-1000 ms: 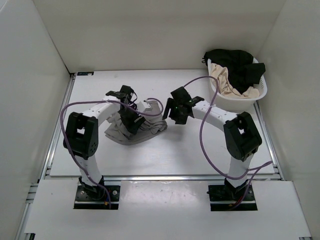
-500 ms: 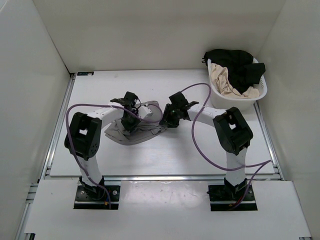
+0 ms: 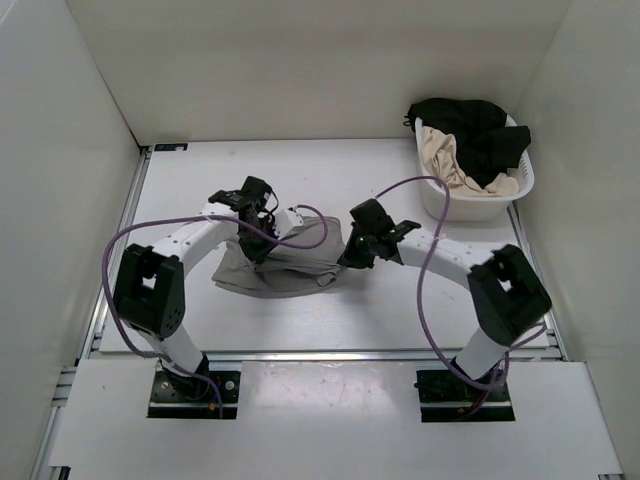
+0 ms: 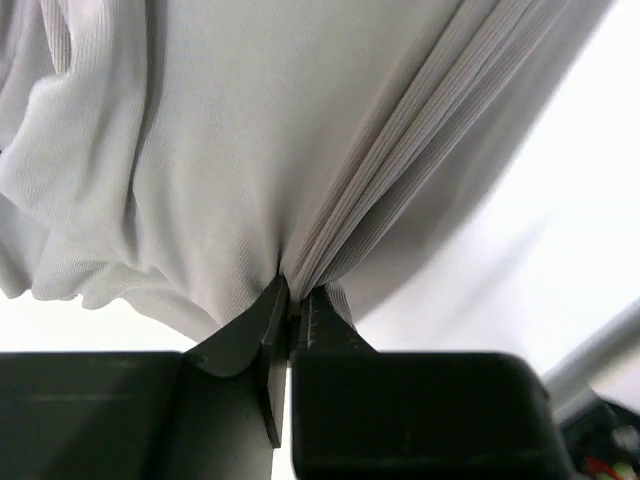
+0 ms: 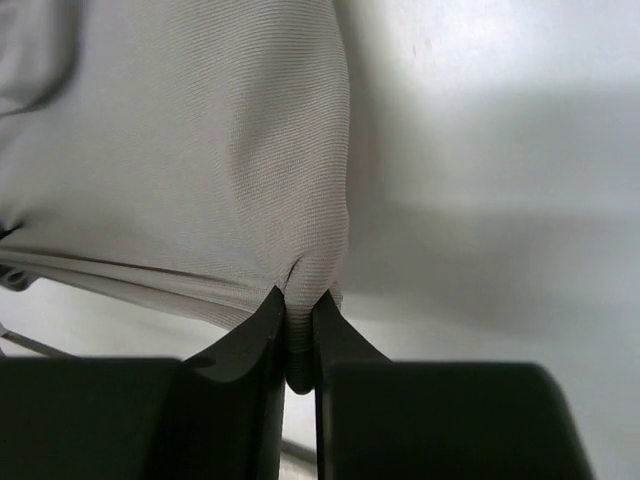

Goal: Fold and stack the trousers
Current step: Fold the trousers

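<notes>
The grey trousers (image 3: 285, 265) lie bunched in the middle of the table between both arms. At the bundle's left end my left gripper (image 3: 252, 238) is shut on a pinch of the trousers (image 4: 230, 180); the cloth fans out from the closed fingertips (image 4: 270, 305). My right gripper (image 3: 352, 252) is shut on the bundle's right edge, and a fold of the trousers (image 5: 230, 160) is clamped between its fingers (image 5: 262, 320). In both wrist views the fabric is drawn taut away from the jaws.
A white laundry basket (image 3: 525, 185) stands at the back right, holding a black garment (image 3: 475, 125) and a beige one (image 3: 447, 155). Purple cables loop from both arms. White walls close in the table on three sides.
Both grippers closed onto the trousers over the last second. The right arm has pulled its end rightward and toward the front, and the bundle has spread wider.
</notes>
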Available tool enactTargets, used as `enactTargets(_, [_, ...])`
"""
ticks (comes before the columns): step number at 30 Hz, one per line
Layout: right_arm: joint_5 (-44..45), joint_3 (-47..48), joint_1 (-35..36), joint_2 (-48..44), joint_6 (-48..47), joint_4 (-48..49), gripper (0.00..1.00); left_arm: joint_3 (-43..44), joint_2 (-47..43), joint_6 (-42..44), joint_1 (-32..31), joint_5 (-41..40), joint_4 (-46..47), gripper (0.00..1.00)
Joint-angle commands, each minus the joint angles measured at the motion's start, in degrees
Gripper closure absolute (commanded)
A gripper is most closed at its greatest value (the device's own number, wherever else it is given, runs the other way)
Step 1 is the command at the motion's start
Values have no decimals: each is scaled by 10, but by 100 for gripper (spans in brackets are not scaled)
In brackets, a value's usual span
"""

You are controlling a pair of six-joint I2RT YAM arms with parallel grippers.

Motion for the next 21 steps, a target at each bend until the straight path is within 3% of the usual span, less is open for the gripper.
enactTargets(1, [138, -27, 11, -80, 25, -121, 100, -15, -47, 26, -3, -3, -72, 86])
enactTargets(4, [149, -62, 24, -130, 50, -163, 100, -43, -60, 26, -3, -8, -92, 86])
enactTargets(7, [149, -87, 65, -135, 62, -163, 64, -103, -60, 31, -16, 6, -92, 86])
enactTargets(8, [149, -87, 81, -130, 62, -154, 40, -127, -60, 31, -26, 7, -85, 86])
enactTargets(9, [149, -87, 88, -125, 69, -161, 35, -138, -65, 24, -31, 7, -80, 86])
enactTargets(10, [149, -87, 93, -125, 69, -167, 33, -149, -70, 24, -31, 7, -74, 78])
enactTargets(12, [166, -87, 102, -118, 74, -173, 28, -175, -77, 24, -39, -1, -68, 52])
enactTargets(15, [179, -92, 107, -125, 74, -173, 24, -188, -99, 29, -39, -9, -73, 27])
enactTargets(17, [187, -92, 107, -139, 74, -173, 24, -167, -120, 37, -39, 3, -89, 17])
enactTargets(18, [187, -92, 107, -139, 74, -173, 24, -116, -120, 37, -16, 23, -114, 14])
enactTargets(21, [187, -92, 107, -139, 69, -173, 24, -11, -114, 13, 41, 132, -161, 10])
